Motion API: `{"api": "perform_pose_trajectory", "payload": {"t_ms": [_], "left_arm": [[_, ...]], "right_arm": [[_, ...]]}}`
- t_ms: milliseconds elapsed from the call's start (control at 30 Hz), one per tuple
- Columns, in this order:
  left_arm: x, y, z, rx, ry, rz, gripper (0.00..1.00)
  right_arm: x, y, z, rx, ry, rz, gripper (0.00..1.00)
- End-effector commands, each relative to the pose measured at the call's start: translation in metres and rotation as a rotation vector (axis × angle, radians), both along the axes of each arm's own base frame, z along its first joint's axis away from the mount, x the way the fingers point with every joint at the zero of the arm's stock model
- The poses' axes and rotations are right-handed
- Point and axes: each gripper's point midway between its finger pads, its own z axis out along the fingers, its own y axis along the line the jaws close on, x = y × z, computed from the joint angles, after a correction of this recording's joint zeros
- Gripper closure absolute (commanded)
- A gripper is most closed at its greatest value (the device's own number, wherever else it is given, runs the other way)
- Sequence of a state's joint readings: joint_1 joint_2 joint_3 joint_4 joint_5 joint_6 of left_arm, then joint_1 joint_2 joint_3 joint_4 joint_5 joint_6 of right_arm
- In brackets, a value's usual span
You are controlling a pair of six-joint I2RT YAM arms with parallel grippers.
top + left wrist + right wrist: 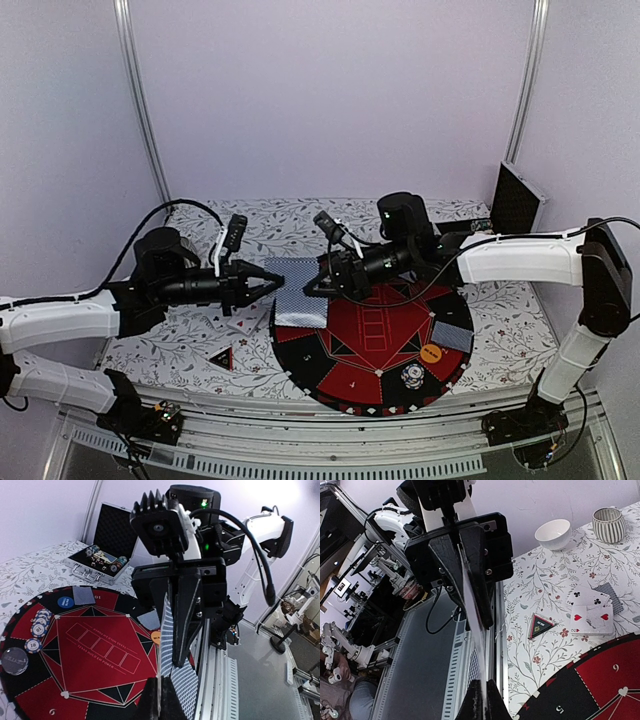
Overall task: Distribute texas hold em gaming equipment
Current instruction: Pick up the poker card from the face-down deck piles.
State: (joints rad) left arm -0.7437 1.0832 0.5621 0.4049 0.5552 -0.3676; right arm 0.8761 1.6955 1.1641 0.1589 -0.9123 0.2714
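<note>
The counter (pixel 170 345) wears a white cloth printed with grey sprigs and little red flowers. Over its right half lies a large round mat (pixel 370 335), red in the middle with black wedges and a black rim. The mat's near edge reaches the front of the counter. Beyond the mat, in the far right corner, a small aluminium case (pixel 515 200) stands open with its lid upright and black foam lining showing. A white bowl (pixel 555 534) and a striped grey-and-white cup (pixel 609 524) sit near each other, close to the wall. Pale lilac walls (pixel 330 100) close in the booth.

Red-and-black mat (pixel 372 332), grey-blue cards (pixel 300 298) (floral tablecloth (pixel 170 345))
</note>
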Motion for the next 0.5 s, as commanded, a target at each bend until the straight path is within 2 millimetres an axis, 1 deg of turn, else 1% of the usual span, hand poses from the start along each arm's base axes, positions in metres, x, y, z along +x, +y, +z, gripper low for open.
{"api": "perform_pose_trajectory", "payload": {"t_ms": [0, 67, 167, 233, 300, 400, 467], "left_arm": [[0.027, 0.001, -0.023, 0.075, -0.022, 0.119, 1.00], [0.036, -0.002, -0.044, 0.125, -0.005, 0.137, 1.00], [0.046, -0.005, -0.074, 0.184, 0.029, 0.165, 1.00], [0.052, -0.005, -0.089, 0.206, 0.038, 0.190, 1.00], [0.060, -0.002, -0.097, 0.220, 0.035, 0.226, 1.00], [0.067, -0.002, -0.103, 0.242, 0.026, 0.250, 1.00], [0.072, 0.000, -0.109, 0.260, 0.032, 0.266, 1.00]], "right_arm": [[0.019, -0.016, -0.053, -0.136, 0.002, -0.063, 0.98], [0.028, -0.024, -0.079, -0.192, 0.008, -0.099, 0.98], [0.030, -0.031, -0.114, -0.266, 0.020, -0.120, 0.98], [0.026, -0.038, -0.136, -0.308, 0.036, -0.128, 0.98], [0.022, -0.045, -0.154, -0.340, 0.049, -0.138, 0.97], [0.019, -0.057, -0.181, -0.396, 0.076, -0.153, 0.97], [0.018, -0.063, -0.193, -0.423, 0.096, -0.159, 0.97]]}}
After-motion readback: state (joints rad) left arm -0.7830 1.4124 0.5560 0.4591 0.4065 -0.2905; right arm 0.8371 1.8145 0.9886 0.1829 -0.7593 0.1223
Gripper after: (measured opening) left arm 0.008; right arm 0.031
